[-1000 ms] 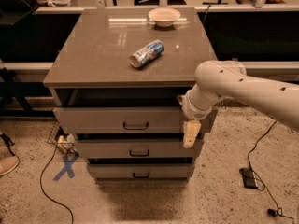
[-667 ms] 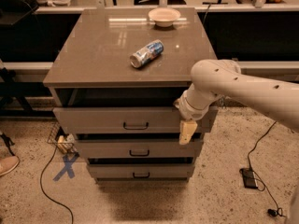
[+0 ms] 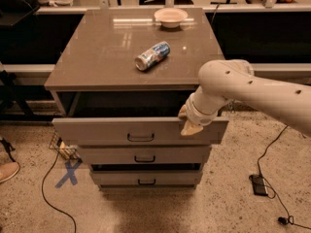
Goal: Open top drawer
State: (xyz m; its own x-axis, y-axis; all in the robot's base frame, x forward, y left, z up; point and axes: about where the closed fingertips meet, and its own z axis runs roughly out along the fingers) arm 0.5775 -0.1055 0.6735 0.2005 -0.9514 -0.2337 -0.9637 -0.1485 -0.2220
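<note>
The top drawer [image 3: 97, 131] is the widest grey-taupe front of the cabinet, with a small black bar handle [image 3: 140, 138] at its centre. It stands partly pulled out, with a dark gap under the cabinet top. My gripper [image 3: 188, 122] is at the upper edge of the drawer front, right of the handle, at the end of the white arm [image 3: 252, 89] coming in from the right. The arm's wrist hides part of the drawer's right end.
Two narrower drawers [image 3: 144, 155] sit below. On the cabinet top [image 3: 97, 57] lie a can on its side [image 3: 152, 55] and a bowl [image 3: 170, 17] at the back. Cables [image 3: 53, 198], a blue X mark [image 3: 67, 174] and a power brick [image 3: 259, 184] are on the floor.
The top drawer front has come further out toward the camera. My gripper has moved up and a little left along the drawer front.
</note>
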